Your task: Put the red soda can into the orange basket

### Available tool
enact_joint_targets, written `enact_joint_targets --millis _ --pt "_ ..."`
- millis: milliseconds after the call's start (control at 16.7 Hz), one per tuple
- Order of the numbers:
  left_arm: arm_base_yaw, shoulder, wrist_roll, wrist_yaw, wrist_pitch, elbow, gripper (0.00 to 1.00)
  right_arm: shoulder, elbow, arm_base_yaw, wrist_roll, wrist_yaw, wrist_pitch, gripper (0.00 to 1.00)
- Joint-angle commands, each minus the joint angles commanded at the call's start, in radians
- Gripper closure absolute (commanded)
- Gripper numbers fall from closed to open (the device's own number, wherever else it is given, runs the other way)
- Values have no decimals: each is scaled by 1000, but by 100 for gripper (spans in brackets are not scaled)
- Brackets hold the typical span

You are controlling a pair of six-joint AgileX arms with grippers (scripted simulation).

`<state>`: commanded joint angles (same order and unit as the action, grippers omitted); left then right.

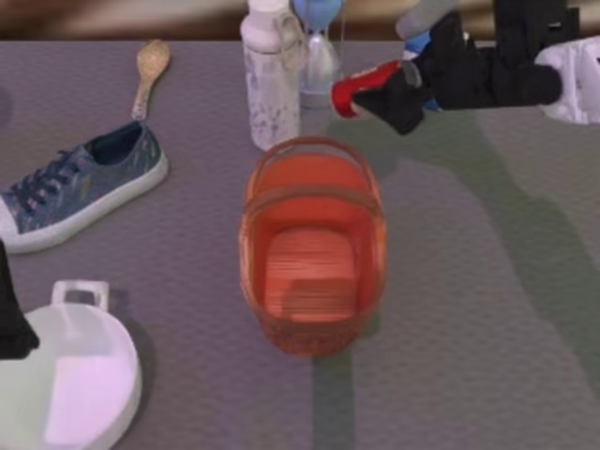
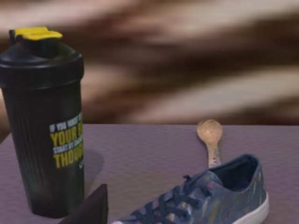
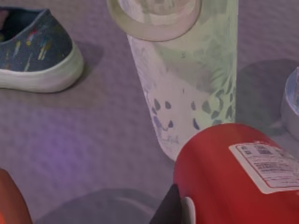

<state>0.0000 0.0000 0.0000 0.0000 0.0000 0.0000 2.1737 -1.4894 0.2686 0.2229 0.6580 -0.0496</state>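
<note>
Top view: right gripper (image 1: pixel 398 94) reaches in from the right edge at the far side of the table, arm stretched roughly level, fingers closed around the red soda can (image 1: pixel 361 86). Can lies tipped sideways in the grip, above the tabletop, just beyond the orange basket (image 1: pixel 312 246) and beside the white bottle (image 1: pixel 271 75). Basket sits mid-table, mouth up, open table to its right and toward the near edge. Blue sneaker (image 1: pixel 80 183) and wooden spoon (image 1: pixel 150 70) sit left of it. Left arm parked at the near-left corner; its fingers: cannot tell.

Left wrist view: adds a black shaker bottle (image 2: pixel 44 121) with a yellow cap, unseen from above, plus the sneaker and spoon.

Right wrist view: can's pale label patch (image 3: pixel 268 165) shows close up, white bottle right behind it, sneaker heel further off, a sliver of basket rim at the corner.
</note>
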Motion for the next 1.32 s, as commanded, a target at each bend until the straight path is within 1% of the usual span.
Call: enact_joint_targets --millis 180,300,360,480,600,660,720,1080,1200,1320 --pt "0 0 0 0 0 0 0 -47 95 28 -97 165 -302 100" --pt "0 0 0 0 0 0 0 -80 152 44 -153 262 -475 100" --pt "0 0 0 0 0 0 0 -97 178 51 -178 305 -548 100" --pt "0 0 0 0 0 0 0 -127 220 63 -219 377 -663 100" --pt "0 0 0 0 0 0 0 -150 248 70 -245 426 -735 100" --pt "0 0 0 0 0 0 0 -156 256 73 -253 440 -755 100" --pt "0 0 0 0 0 0 0 -160 259 74 -256 447 -764 100" --pt "0 0 0 0 0 0 0 -140 260 70 -257 447 -779 100" --pt "0 0 0 0 0 0 0 -92 274 70 -256 446 -837 100" --pt "0 0 0 0 0 0 0 -27 294 72 -255 445 -928 100"
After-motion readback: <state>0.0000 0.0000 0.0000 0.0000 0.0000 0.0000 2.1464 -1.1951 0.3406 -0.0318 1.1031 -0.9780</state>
